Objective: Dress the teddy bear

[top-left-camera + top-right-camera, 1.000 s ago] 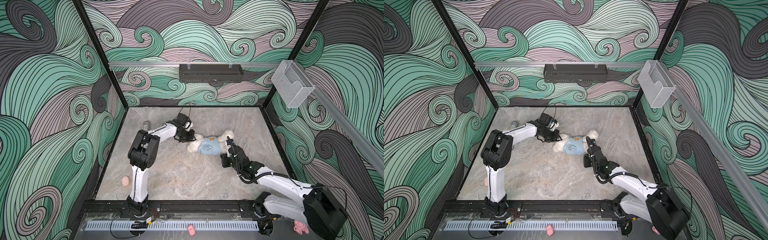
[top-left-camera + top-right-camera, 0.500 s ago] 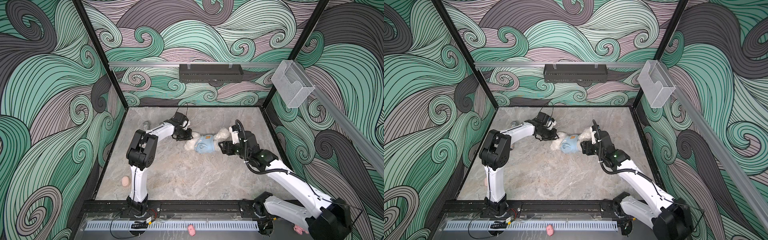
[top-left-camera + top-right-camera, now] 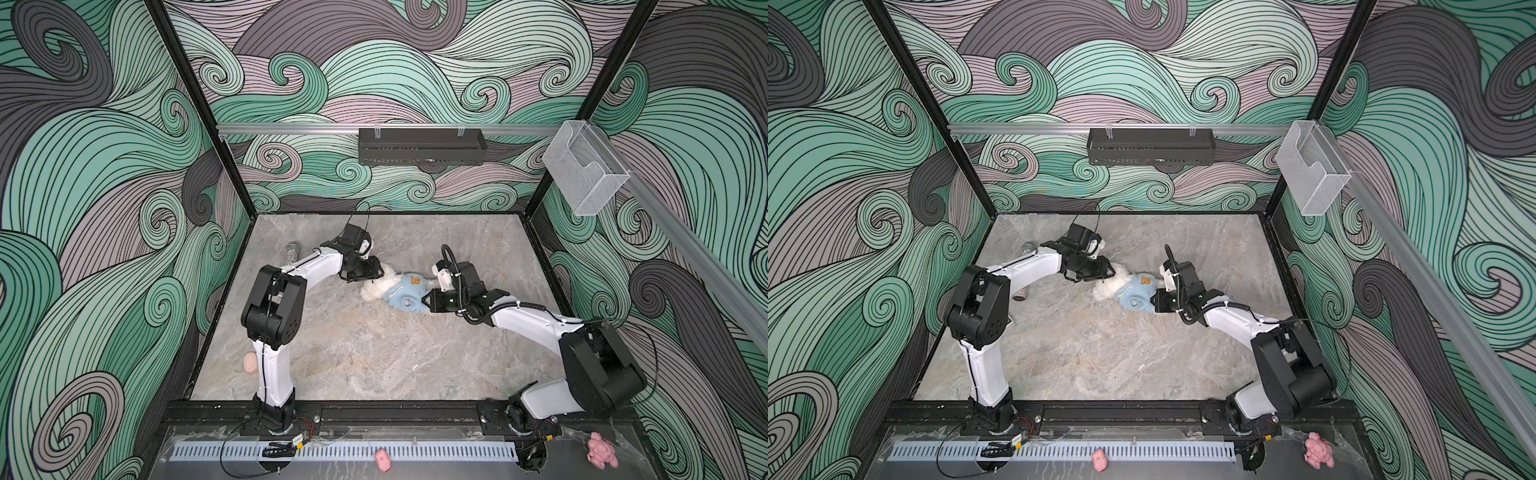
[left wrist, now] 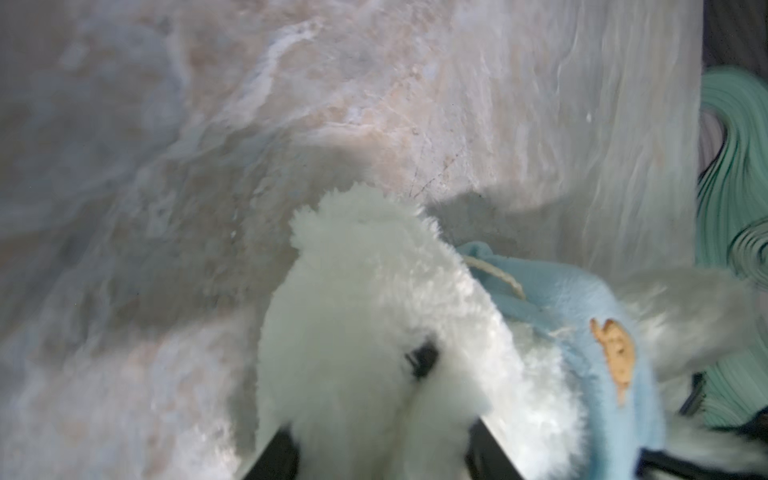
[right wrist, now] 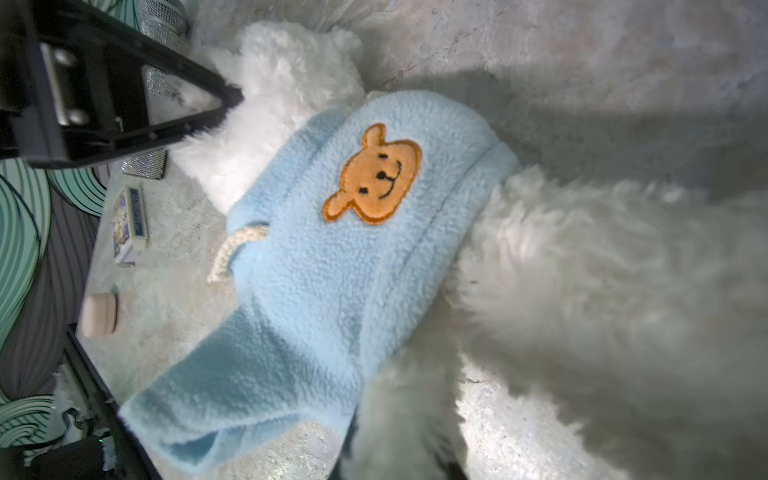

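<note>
Marble-look table point(image 3: 374, 353), mid-back: white teddy bear point(image 3: 376, 286) lies there w/ a blue fleece top point(image 3: 405, 293) over its body. L gripper point(image 3: 380, 270) sits at the head, jaws approx half apart, fluff between them. R gripper point(image 3: 428, 300) is closed tight at the top's hem by the legs; fleece or fur pinched, can't tell.
</note>
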`<state>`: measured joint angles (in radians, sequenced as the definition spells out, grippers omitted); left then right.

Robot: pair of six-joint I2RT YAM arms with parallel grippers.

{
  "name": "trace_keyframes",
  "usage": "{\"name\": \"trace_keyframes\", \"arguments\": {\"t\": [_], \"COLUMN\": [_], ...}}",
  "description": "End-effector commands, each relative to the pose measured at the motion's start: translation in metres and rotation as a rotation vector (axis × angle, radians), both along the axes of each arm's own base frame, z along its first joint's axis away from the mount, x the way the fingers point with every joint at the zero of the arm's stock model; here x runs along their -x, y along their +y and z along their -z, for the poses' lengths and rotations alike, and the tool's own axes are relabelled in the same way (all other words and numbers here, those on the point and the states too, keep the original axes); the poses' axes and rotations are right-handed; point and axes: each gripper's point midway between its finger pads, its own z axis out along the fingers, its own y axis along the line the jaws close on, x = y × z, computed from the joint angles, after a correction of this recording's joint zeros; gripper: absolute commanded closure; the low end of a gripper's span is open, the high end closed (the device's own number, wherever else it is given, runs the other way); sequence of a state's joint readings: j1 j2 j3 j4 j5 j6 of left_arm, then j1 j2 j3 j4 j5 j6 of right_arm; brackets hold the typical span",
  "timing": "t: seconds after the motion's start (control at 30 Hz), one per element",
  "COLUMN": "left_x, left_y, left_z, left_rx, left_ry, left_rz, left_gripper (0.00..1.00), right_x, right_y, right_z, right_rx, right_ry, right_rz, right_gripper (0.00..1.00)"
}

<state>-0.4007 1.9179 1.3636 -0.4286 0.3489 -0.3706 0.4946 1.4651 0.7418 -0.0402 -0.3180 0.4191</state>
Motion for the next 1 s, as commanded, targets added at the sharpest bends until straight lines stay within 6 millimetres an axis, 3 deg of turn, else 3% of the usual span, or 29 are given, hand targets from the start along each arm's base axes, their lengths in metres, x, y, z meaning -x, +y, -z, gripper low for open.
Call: {"name": "trace_keyframes", "arguments": {"t": [0.0, 0.1, 0.17, 0.3, 0.43, 0.5, 0.6, 0.77, 0.97], "left_x": [0.0, 0.016, 0.036, 0.084, 0.122, 0.136, 0.144, 0.138, 0.134], "left_y": [0.025, 0.046, 0.044, 0.013, -0.042, -0.066, -0.082, -0.088, -0.092], "left_z": [-0.037, -0.067, -0.081, -0.107, -0.128, -0.124, -0.105, -0.084, -0.07], "left_rx": [-0.075, -0.11, -0.093, -0.081, -0.004, -0.016, -0.075, -0.16, -0.202], "left_ry": [-0.114, -0.211, -0.26, -0.365, -0.448, -0.471, -0.385, -0.283, -0.243], "left_rz": [-0.103, -0.157, -0.122, 0.049, 0.297, 0.416, 0.508, 0.548, 0.573], "left_gripper": [0.4, 0.25, 0.25, 0.28, 0.51, 0.6, 0.71, 0.83, 0.9], "right_x": [-0.004, 0.002, 0.006, 0.009, 0.012, 0.012, 0.013, 0.013, 0.014], "right_y": [0.012, 0.009, 0.009, 0.008, 0.012, 0.012, 0.01, 0.01, 0.009], "right_z": [-0.025, -0.026, -0.026, -0.029, -0.03, -0.03, -0.031, -0.032, -0.033], "right_rx": [-0.116, -0.138, -0.148, -0.157, -0.17, -0.169, -0.159, -0.157, -0.146], "right_ry": [-0.064, -0.056, -0.05, -0.056, -0.051, -0.052, -0.059, -0.069, -0.08], "right_rz": [-0.003, 0.012, 0.017, 0.025, 0.005, -0.003, -0.01, -0.017, -0.024], "right_gripper": [0.94, 0.96, 0.96, 0.97, 0.98, 0.98, 0.97, 0.98, 0.97]}}
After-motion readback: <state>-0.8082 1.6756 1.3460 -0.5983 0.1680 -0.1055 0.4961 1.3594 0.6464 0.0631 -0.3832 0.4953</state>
